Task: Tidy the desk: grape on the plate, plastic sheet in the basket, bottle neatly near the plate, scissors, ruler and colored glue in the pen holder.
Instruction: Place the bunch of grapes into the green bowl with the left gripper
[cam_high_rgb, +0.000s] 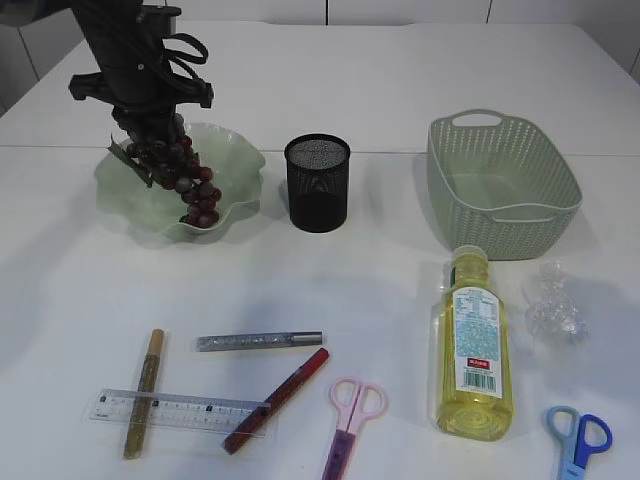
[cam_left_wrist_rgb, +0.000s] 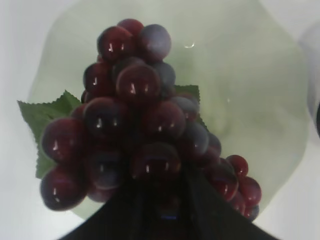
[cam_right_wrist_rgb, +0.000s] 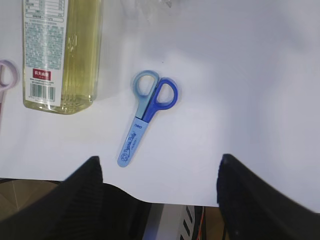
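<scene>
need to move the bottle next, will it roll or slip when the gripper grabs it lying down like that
The bottle lies on its side, nearly full of yellow liquid, so probably heavy for its size. Its base looks squarish in the right wrist view, so rolling seems unlikely. The smooth plastic and glossy label could slip in the right gripper.

Matte black left arm (cam_high_rgb: 140, 60) with looped black cables; right gripper (cam_right_wrist_rgb: 160, 200) with black ribbed fingers (cam_right_wrist_rgb: 82, 195).
</scene>
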